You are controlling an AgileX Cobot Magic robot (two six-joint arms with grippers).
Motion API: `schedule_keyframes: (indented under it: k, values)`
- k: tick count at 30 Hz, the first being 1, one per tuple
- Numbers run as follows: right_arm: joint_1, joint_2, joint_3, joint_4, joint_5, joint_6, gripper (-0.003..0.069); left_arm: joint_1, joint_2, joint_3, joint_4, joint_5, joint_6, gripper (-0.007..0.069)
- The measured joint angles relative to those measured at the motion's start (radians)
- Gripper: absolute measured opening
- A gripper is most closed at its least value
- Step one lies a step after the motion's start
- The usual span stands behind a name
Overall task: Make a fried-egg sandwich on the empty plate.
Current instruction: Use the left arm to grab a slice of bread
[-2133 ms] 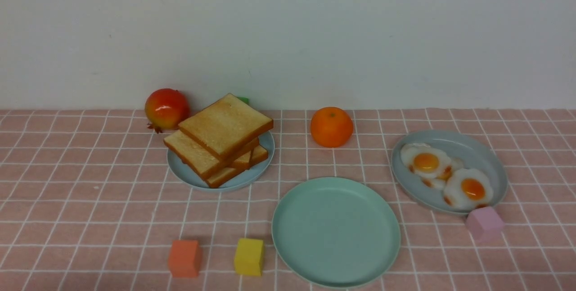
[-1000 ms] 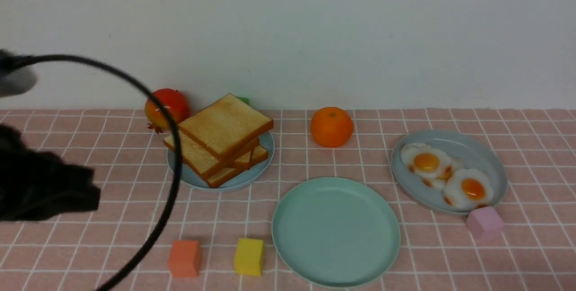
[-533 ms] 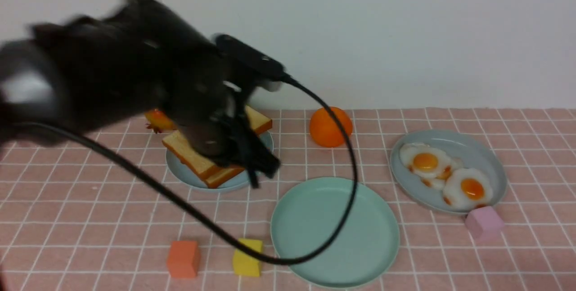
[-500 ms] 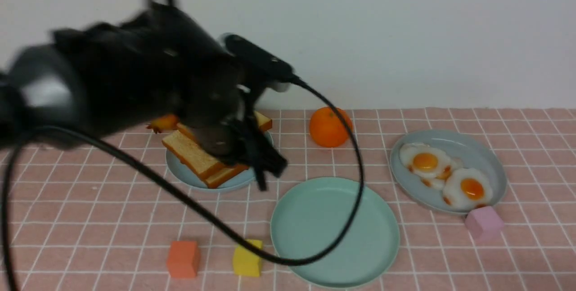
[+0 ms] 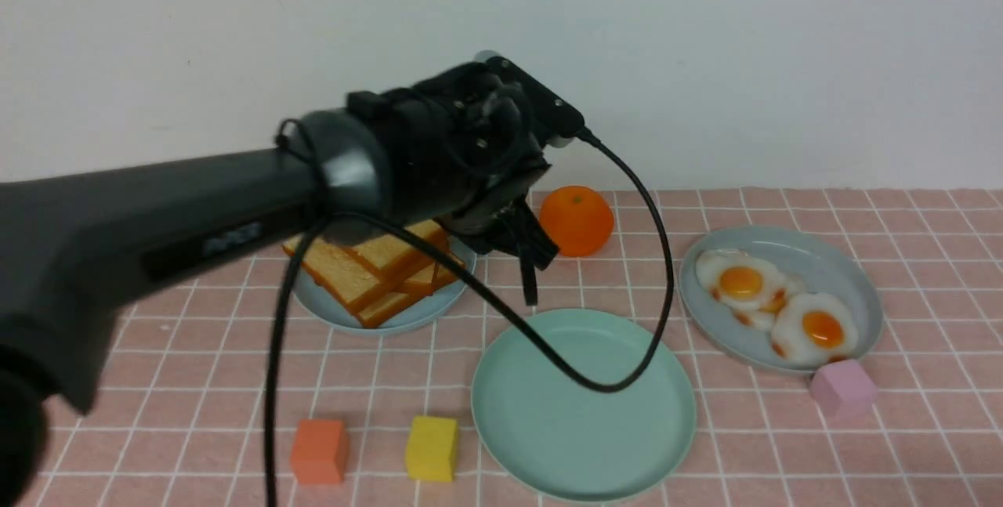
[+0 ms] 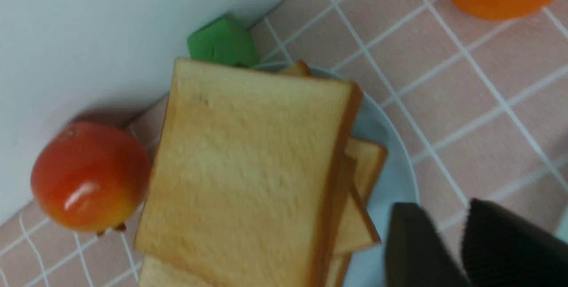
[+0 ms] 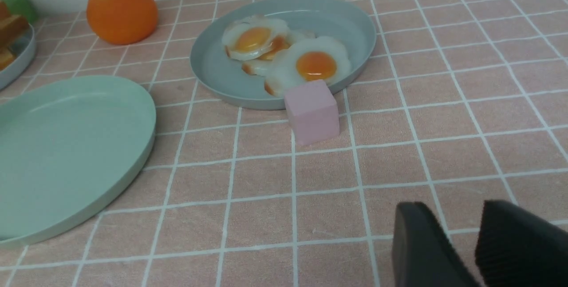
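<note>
Out front, left gripper (image 5: 535, 272) hanging between the toast stack (image 5: 368, 272) on the pale blue plate (image 5: 407, 320) and the orange (image 5: 577, 219), arm (image 5: 157, 225) hiding most of the top slice (image 6: 248, 167); from its wrist, that slice nearly whole, fingers (image 6: 415, 251) a little apart on nothing, plus a pomegranate (image 6: 88, 176) and green block (image 6: 222, 41) unseen from the front. Mint-green plate (image 5: 584, 405) nearer, between toast and the eggs (image 5: 815, 329) on the grey-blue plate (image 5: 858, 276). Only in its own wrist view: right gripper (image 7: 455, 209), slightly parted, empty, low over the cloth (image 7: 399, 145)

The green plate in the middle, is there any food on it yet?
No, the green plate holds nothing at all.
</note>
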Motion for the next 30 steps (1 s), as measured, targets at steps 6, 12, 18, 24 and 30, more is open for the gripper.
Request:
schedule_keyframes:
  k: [6, 12, 18, 24, 30]
  values:
    - [0.0, 0.0, 0.0, 0.0, 0.0, 0.0, 0.0239, 0.008, 0.029, -0.011, 0.061, 0.1, -0.083, 0.0425]
    - [0.0, 0.0, 0.0, 0.0, 0.0, 0.0, 0.0239, 0.11, 0.012, -0.013, -0.102, 0.187, 0.022, 0.0361]
    - [0.0, 0.0, 0.0, 0.0, 0.0, 0.0, 0.0239, 0.189, 0.006, -0.013, -0.386, 0.192, 0.354, 0.0269]
    - [0.0, 0.0, 0.0, 0.0, 0.0, 0.0, 0.0239, 0.194, 0.006, -0.013, -0.401, 0.147, 0.403, 0.0258]
    - [0.0, 0.0, 0.0, 0.0, 0.0, 0.0, 0.0239, 0.196, 0.01, -0.013, -0.365, 0.104, 0.407, 0.0285]
